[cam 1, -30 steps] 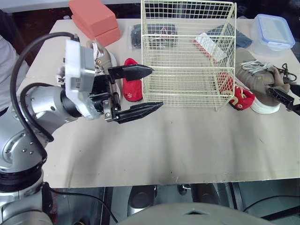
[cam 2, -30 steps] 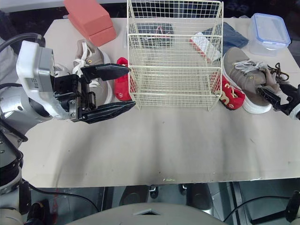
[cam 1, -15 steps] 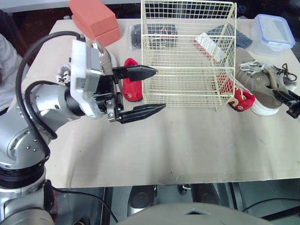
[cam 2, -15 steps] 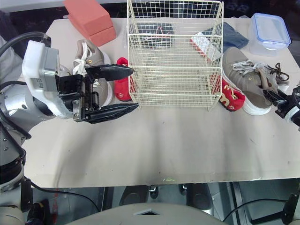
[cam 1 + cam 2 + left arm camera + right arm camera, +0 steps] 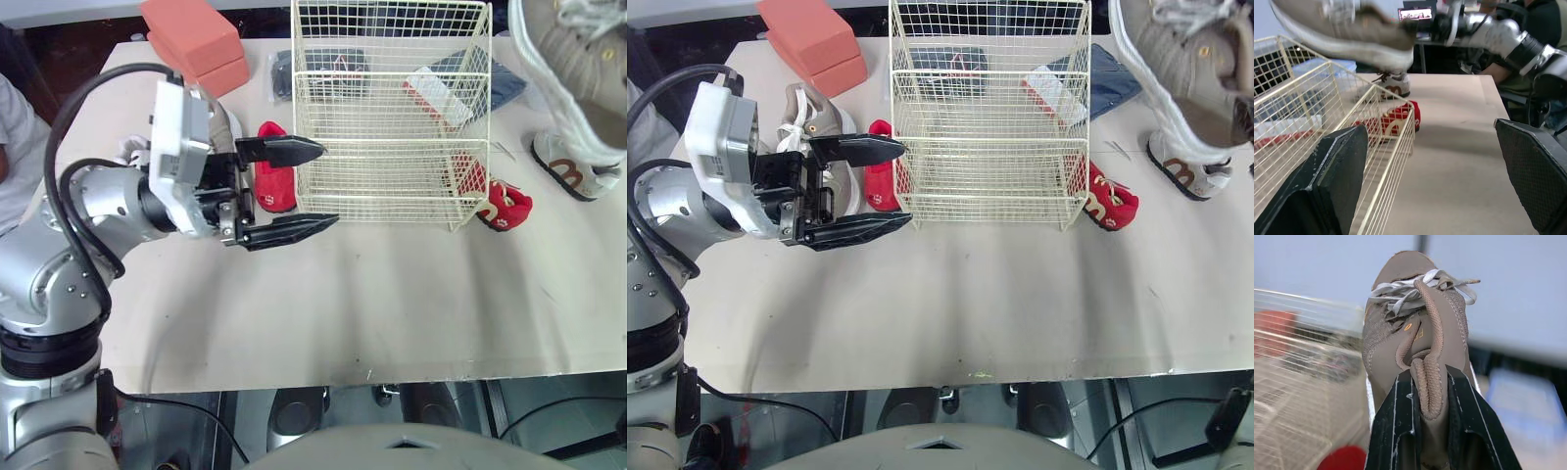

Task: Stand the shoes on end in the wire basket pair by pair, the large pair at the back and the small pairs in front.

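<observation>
Since the large pair belongs at the back, your right gripper (image 5: 1427,378) pinches the tan sneaker (image 5: 1400,333) by its heel collar, high beside the wire basket (image 5: 392,142); your left gripper (image 5: 329,184) hangs wide apart near 1 small red shoe (image 5: 275,184).
</observation>
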Robot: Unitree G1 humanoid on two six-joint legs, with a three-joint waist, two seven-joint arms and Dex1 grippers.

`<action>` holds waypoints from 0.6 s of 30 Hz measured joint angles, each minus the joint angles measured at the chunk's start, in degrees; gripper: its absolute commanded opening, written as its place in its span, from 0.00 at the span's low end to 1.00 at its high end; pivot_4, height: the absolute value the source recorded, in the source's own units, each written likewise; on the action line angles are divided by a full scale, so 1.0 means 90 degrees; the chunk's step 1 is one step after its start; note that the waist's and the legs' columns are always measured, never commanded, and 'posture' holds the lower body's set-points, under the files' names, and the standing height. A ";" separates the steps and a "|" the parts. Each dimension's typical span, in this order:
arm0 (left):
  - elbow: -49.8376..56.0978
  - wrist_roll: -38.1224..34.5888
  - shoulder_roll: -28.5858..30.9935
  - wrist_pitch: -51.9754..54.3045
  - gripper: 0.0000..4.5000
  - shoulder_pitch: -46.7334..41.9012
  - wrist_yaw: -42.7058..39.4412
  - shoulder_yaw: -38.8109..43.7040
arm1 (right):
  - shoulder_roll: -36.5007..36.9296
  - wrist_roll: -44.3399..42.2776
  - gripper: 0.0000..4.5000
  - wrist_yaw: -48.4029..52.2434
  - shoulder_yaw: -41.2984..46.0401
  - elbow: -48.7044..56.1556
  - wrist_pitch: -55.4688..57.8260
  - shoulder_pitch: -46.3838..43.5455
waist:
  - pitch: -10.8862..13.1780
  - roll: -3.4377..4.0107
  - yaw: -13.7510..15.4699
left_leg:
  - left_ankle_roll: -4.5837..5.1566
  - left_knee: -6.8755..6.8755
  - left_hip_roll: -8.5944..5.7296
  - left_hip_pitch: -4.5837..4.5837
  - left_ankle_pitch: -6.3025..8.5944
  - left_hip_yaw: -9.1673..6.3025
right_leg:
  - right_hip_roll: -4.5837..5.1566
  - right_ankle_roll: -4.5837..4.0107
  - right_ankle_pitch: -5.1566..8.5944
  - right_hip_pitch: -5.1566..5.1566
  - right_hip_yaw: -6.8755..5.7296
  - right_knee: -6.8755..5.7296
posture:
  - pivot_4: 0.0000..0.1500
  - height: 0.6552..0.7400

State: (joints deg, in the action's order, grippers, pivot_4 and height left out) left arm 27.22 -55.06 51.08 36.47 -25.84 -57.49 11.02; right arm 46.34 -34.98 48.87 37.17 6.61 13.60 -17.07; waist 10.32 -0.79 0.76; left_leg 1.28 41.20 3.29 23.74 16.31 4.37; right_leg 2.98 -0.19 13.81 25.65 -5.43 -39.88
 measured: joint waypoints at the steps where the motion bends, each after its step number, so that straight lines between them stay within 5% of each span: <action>1: -0.0126 0.0003 0.0074 -0.0020 1.00 0.0015 -0.0179 0.0038 | 0.0157 0.0081 0.00 0.0251 -0.0138 0.0090 -0.0250 -0.0096 | 0.0000 0.0000 -0.0015 | 0.0000 0.0000 0.0002 -0.0002 0.0000 0.0001 | -0.0002 0.0000 0.0000 0.0000 0.0002 0.0000 | 1.00 0.36; 18: -0.1728 0.0680 0.0604 -0.0522 1.00 0.0426 -0.1745 0.0679 | 0.0999 0.0661 0.00 0.3326 -0.2032 0.1178 -0.3704 -0.0642 | 0.0008 -0.0005 0.0007 | 0.0000 0.0006 0.0011 0.0006 0.0000 -0.0007 | 0.0015 0.0003 0.0003 0.0000 -0.0011 0.0002 | 1.00 0.36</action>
State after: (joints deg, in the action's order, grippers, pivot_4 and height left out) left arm 11.67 -48.95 56.52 31.77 -22.00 -73.20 17.12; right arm 55.34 -29.03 78.81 18.88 17.20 -19.73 -22.85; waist 10.40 -0.84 0.81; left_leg 1.28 41.25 3.39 23.80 16.31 4.31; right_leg 3.12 -0.16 13.84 25.65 -5.53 -39.86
